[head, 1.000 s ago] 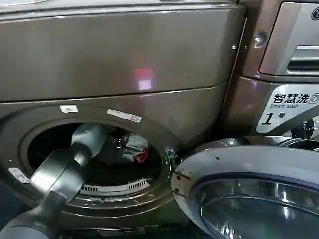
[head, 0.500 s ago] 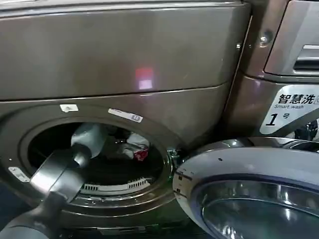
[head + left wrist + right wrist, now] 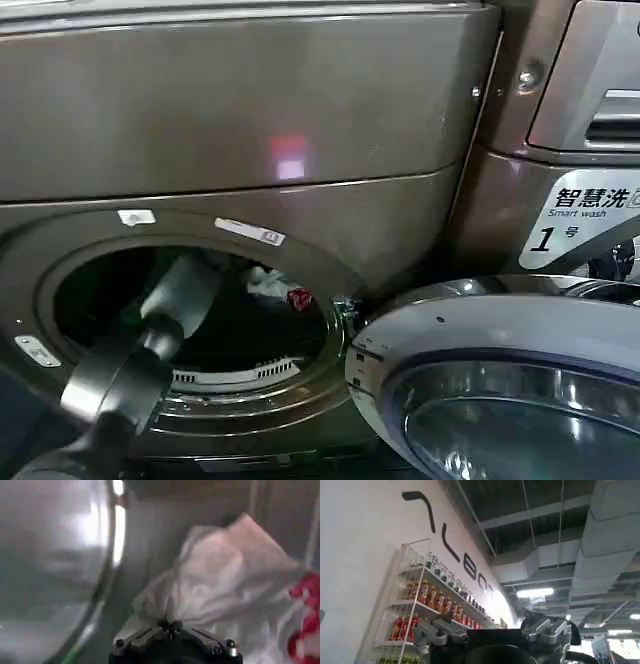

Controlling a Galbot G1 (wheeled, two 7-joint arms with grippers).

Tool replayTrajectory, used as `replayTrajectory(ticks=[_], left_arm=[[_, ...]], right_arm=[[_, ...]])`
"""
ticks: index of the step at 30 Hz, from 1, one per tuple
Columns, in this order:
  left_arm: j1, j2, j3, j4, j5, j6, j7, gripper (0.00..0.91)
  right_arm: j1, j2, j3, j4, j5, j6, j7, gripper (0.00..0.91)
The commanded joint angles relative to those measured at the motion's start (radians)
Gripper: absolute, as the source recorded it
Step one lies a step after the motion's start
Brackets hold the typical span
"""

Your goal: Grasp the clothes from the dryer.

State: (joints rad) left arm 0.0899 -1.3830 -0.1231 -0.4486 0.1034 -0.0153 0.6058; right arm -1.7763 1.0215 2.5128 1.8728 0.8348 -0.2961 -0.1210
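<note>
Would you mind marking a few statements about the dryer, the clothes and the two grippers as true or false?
1. The dryer door is shut. False: it hangs open to the right of the porthole.
2. The left gripper is shut on the clothes. True.
3. The clothes are plain white all over. False: they carry a red patch.
4. The left arm reaches in through the porthole. True.
5. The right gripper is inside the drum. False: it points up at a ceiling and a drinks shelf.

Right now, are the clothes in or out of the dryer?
In: the clothes sit inside the dryer porthole, pinched by the left gripper.
</note>
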Motion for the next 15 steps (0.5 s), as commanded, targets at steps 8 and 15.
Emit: replayTrajectory(ticks=[8,15], left_arm=[[0.44,-0.085,-0.355,-0.601,-0.118,-0.124,-0.514,0.0],[0.561,-0.13,-0.427,-0.753,-0.064,-0.26,-0.63,0.0]], right_arm=[[0.001,-0.002,0.004,-0.002,-0.002,0.017,0.003,0.907],[0.004,0.004,-0.004,0.006,-0.019,0.034,-0.016,0.907]])
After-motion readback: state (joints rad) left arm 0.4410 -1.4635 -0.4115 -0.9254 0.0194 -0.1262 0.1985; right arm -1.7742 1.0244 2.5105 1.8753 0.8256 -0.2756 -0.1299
